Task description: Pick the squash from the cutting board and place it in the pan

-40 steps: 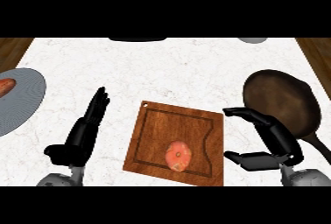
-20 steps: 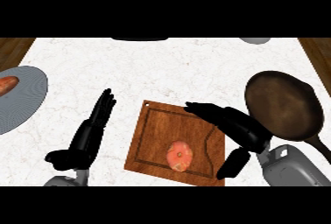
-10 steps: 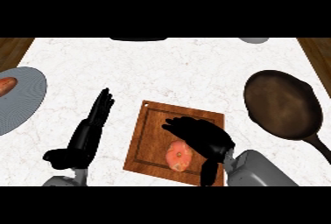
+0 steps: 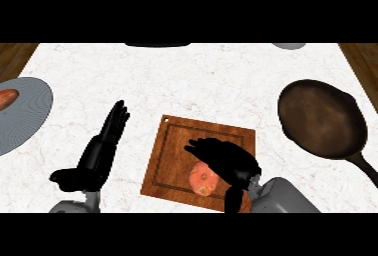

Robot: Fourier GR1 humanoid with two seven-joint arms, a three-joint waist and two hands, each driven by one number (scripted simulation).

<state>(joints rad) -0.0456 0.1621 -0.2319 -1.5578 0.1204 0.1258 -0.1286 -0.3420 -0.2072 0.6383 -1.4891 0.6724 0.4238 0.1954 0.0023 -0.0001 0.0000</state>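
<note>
Squash (image 4: pixel 201 178) lies lengthwise down the cutting board (image 4: pixel 177 145); right hand (image 4: pixel 225 159) above, fingers seemingly spread.

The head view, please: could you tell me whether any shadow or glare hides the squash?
Head view: no glare on the white counter; lighting is even. The squash on the cutting board is partly covered by the black right hand above it, not by shadow. The pan looks dark, without highlights.

squash (image 4: pixel 201 179) partly hidden under right hand (image 4: pixel 227 161); whether fingers touch it, can't tell. far left of left hand (image 4: pixel 98 155), grey plate (image 4: pixel 21 120) cut by frame edge, as is the reddish item (image 4: pixel 6 98) on it. pan (image 4: pixel 323 121) handle runs off right edge.
</note>
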